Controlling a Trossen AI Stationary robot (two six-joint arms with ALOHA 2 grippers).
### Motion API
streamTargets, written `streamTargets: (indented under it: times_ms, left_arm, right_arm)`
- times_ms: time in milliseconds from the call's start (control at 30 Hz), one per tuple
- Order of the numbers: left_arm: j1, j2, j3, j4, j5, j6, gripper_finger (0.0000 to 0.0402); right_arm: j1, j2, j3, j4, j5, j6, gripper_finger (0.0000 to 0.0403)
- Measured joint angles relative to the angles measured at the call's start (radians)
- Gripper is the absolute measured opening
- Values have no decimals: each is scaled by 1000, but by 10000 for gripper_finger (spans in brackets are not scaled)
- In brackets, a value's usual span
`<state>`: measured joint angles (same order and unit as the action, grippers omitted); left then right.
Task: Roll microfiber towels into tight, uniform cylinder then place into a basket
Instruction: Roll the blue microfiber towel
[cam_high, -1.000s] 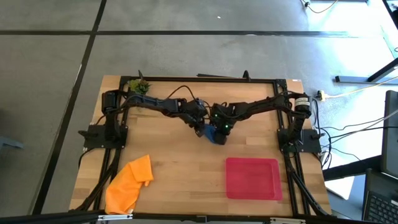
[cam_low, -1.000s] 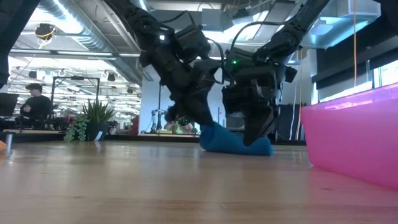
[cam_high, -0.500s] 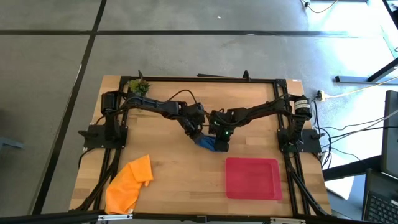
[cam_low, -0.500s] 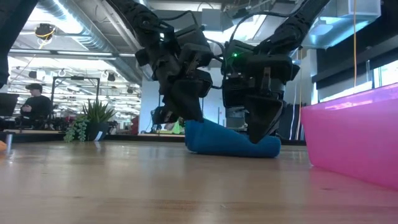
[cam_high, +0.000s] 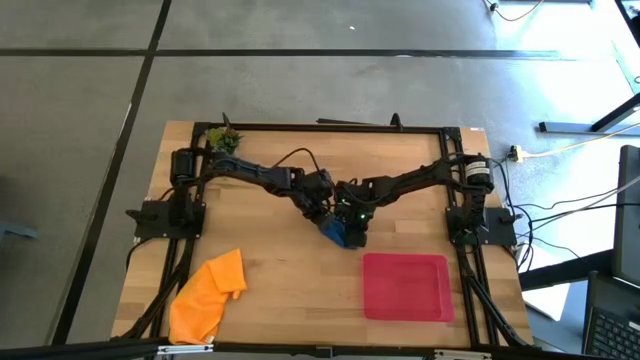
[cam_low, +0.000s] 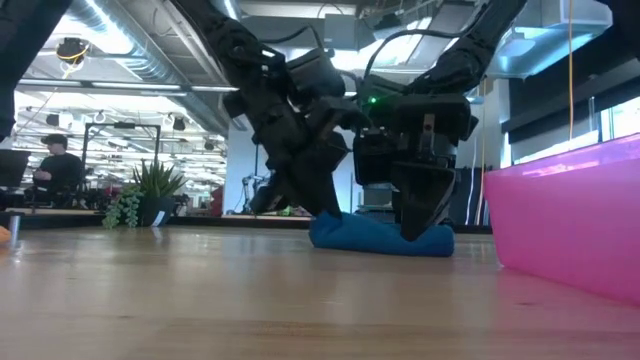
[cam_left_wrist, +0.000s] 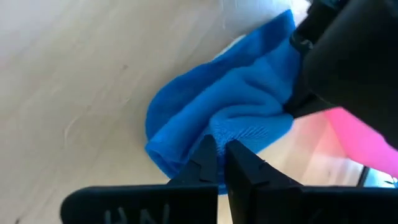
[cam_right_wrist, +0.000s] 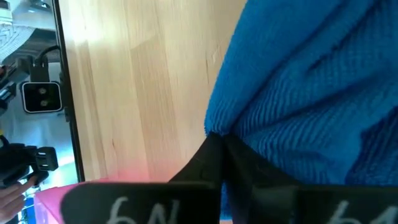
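The blue towel (cam_high: 336, 232) lies in the middle of the table as a short thick roll (cam_low: 378, 237), its underside on the wood. My left gripper (cam_high: 323, 216) is shut at the roll's left end (cam_low: 330, 214). My right gripper (cam_high: 354, 236) is shut at its right end (cam_low: 421, 233). The orange towel (cam_high: 210, 293) lies crumpled and flat at the near left corner. The red basket (cam_high: 405, 287) sits at the near right. My left gripper presses its shut fingertips (cam_left_wrist: 219, 157) against a fold on the roll's left end (cam_left_wrist: 239, 129), slanting down from the far left. The roll rests on the table. My right gripper presses its shut fingertips (cam_right_wrist: 219, 152) on the roll's right end (cam_right_wrist: 249, 134), slanting down from the far right; whether cloth is caught between them I cannot tell.
A small potted plant (cam_high: 223, 138) stands at the far left corner. The basket's wall (cam_low: 570, 215) rises close to the right of the roll. Bare wood lies between the roll and the orange towel. A person sits in the room behind (cam_low: 55, 165).
Both grippers have gone toward the near edge and down, turning at the wrist. The blue roll has come with them toward the near edge; its left end, raised before, now lies down on the table.
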<state>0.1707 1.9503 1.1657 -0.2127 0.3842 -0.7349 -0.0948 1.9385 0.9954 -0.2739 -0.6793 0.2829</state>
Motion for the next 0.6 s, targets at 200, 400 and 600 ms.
streamTargets:
  times_ms: [200, 400, 600]
  left_arm:
    - [0, 16, 2, 7, -44, 12, 0]
    - [0, 16, 2, 7, -101, 73, 0]
    - [4, 16, 3, 3, -139, 120, 0]
  right_arm:
    - [0, 0, -1, 8, 5, 22, 5]
    - [2, -24, -3, 8, 51, 14, 5]
    - [2, -90, -8, -49, 163, 7, 5]
